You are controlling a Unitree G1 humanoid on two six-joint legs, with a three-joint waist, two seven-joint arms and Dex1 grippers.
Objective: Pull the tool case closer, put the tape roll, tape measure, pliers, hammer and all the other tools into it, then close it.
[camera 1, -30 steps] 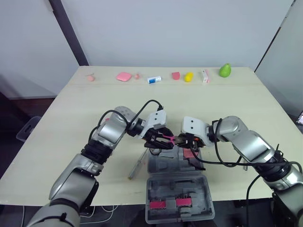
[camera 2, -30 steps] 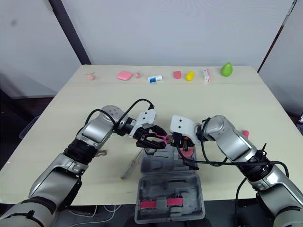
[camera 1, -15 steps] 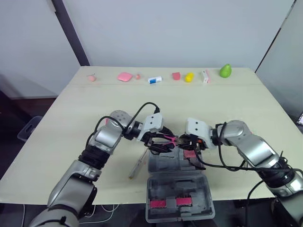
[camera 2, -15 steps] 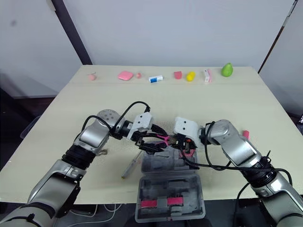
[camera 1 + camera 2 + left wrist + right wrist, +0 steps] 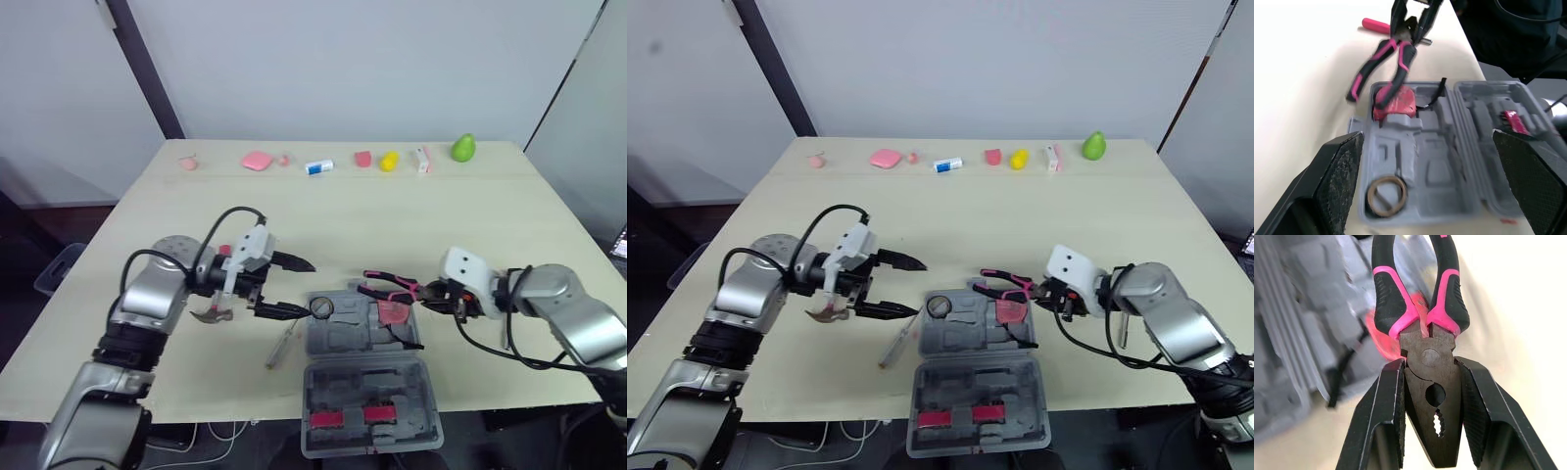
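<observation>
While the left gripper (image 5: 311, 287) gapes empty, the right gripper (image 5: 436, 295) clamps pink-gripped pliers (image 5: 390, 284) by the moulded case (image 5: 358, 345).

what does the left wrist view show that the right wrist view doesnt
Left wrist view, not the right: the tape roll in a corner pocket of the tool case, the open lid with pink items, a loose pink handle on the table, and the left gripper wide open. Right wrist view, not the left: the pliers head close up, pivot and toothed hole, clamped in the right gripper. Both: the pink-and-black pliers held by the right gripper, and the red tape measure in the grey case.
</observation>
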